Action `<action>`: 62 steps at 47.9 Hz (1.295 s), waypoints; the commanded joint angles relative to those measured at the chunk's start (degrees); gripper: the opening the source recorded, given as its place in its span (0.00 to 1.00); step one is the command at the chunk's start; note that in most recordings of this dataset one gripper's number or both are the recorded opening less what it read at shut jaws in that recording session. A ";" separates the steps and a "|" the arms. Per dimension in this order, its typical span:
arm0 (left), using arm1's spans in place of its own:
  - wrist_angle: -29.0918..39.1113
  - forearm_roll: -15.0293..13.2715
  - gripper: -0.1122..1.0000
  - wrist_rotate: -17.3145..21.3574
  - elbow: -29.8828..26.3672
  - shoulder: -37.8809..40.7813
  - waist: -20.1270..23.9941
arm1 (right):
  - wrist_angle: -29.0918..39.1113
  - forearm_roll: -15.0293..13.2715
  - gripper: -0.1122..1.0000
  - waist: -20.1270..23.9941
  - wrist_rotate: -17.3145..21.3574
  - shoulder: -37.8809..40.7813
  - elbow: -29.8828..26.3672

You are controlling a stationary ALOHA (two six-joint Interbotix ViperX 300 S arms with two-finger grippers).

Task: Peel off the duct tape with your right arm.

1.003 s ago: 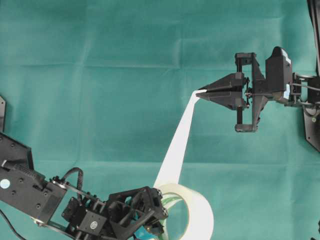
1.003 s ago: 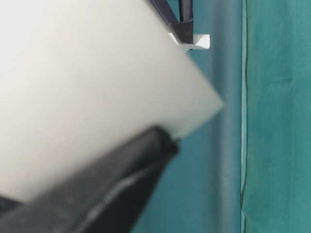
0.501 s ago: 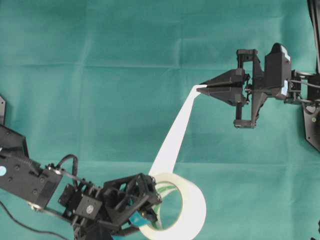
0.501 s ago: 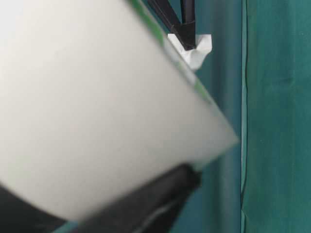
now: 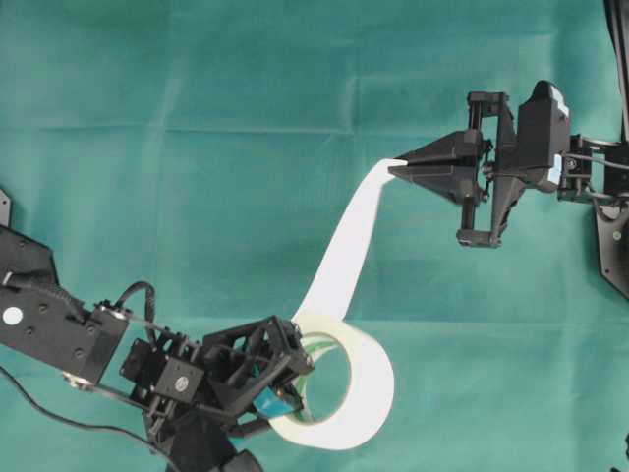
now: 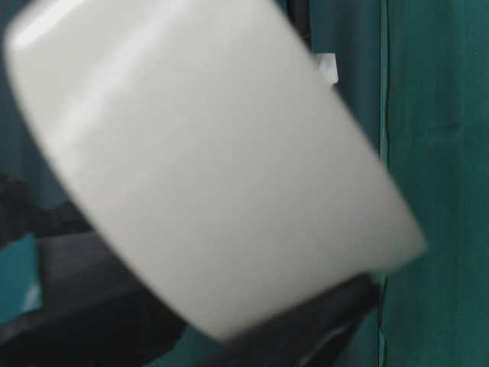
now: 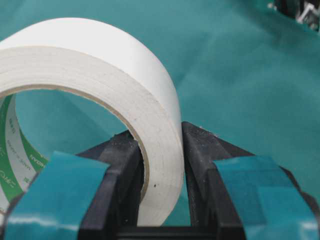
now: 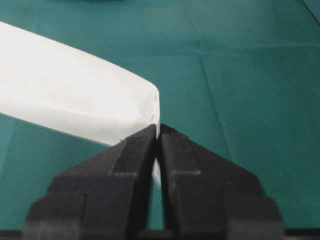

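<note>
Duct tape (image 5: 369, 388) roll near cloth's (image 5: 197, 147) bottom edge, wall clamped by left gripper (image 7: 160, 150); wrist cam shows green core print. Right gripper (image 5: 398, 169) pinched on peeled strip's (image 5: 349, 251) end. Roll since shifted up the overhead view, strip shorter.

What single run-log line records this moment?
left gripper: shut on duct tape | right gripper: shut on tape strip | strip peeled

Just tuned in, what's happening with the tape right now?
The left gripper is clamped on the wall of the duct tape roll, holding it at the lower edge of the overhead view. The right gripper has its fingers pinched shut on the end of the peeled strip, which stretches from the roll up to it over the green cloth.
</note>
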 commanded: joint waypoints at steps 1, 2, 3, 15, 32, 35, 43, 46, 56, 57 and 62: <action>-0.70 -0.09 0.28 0.00 -0.35 -2.55 0.88 | -0.18 -0.09 0.09 -0.09 0.00 -0.44 -0.62; -0.70 -0.09 0.28 0.00 -0.18 -2.37 1.05 | -0.18 -0.18 0.11 0.00 0.00 -0.35 -0.62; -0.70 -0.09 0.28 0.00 0.09 -2.37 1.32 | -0.18 -0.18 0.13 -0.09 0.00 -0.44 -0.53; -0.44 -0.09 0.28 -0.09 1.58 -2.55 3.52 | -0.18 -0.26 0.30 -0.09 -0.09 -0.53 -0.18; -0.70 -0.09 0.28 -0.70 6.24 -6.06 7.29 | -0.18 -0.26 0.39 -0.09 0.00 -2.11 0.79; -0.70 -0.09 0.28 -1.32 7.29 -6.77 8.35 | -0.18 -0.26 0.46 -0.09 0.00 -2.46 1.05; -1.14 -0.09 0.28 -3.08 9.49 -8.09 10.63 | -0.18 -0.26 0.57 -0.09 0.00 -3.16 1.67; -1.23 -0.09 0.28 -3.08 9.84 -8.35 11.07 | -0.18 -0.35 0.57 -0.09 0.00 -3.34 1.85; -1.23 -0.09 0.28 -3.16 11.07 -10.11 12.13 | -0.18 -0.35 0.57 -0.09 0.00 -3.69 2.72; -1.23 -0.09 0.28 -3.16 11.25 -10.37 12.22 | -0.18 -0.26 0.57 -0.09 0.00 -3.78 2.81; -1.32 -0.09 0.28 -3.16 12.39 -11.78 12.66 | -0.18 -0.26 0.57 -0.09 0.00 -4.13 3.34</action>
